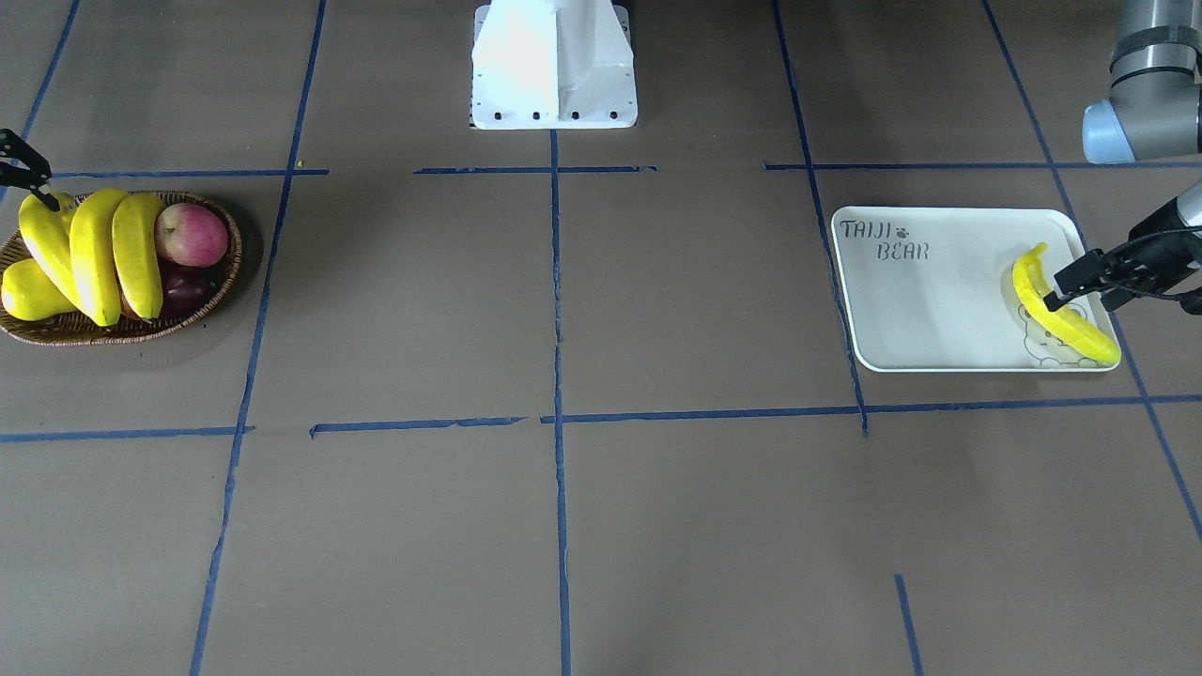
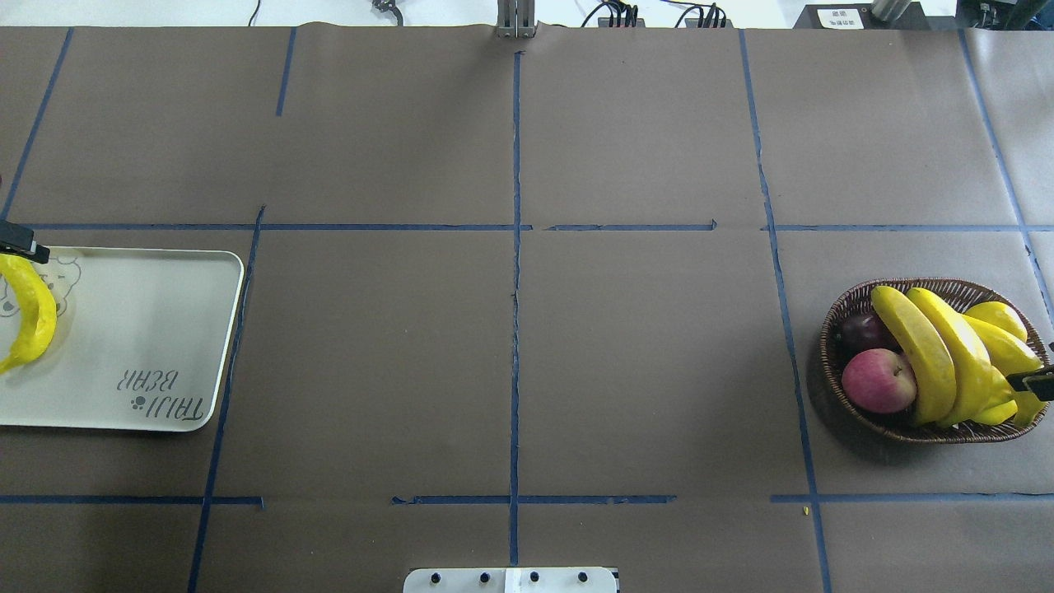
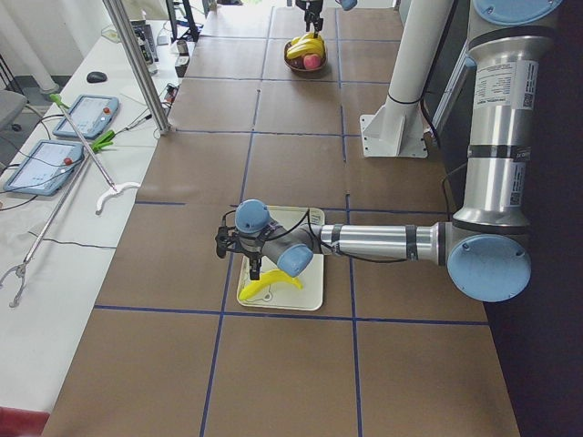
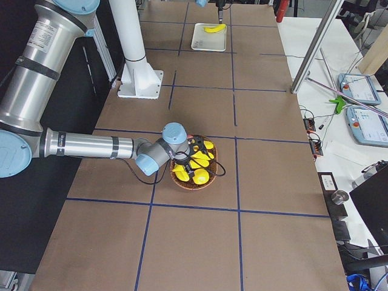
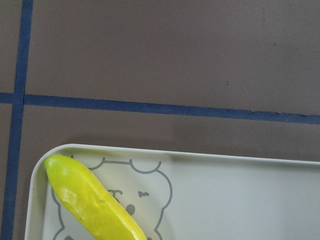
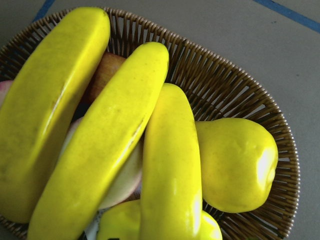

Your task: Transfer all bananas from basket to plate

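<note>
L hand (image 1: 1063,289) at banana (image 1: 1075,330) mid, on plate (image 1: 925,305).

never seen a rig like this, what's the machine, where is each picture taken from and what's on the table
The machine is two jointed robot arms, each ending in a two-finger hand, at a brown table. Four pictures come from fixed cameras: facing the robot, over its shoulders, and from each table end. The two close-ups are from wrist cameras. A wicker basket holds three bananas, an apple, yellow pear-like fruit and something dark. One banana lies on the white plate. The left hand hangs over it, fingers looking spread, probably not gripping. The right hand is at the basket, too cut off to judge.
</note>
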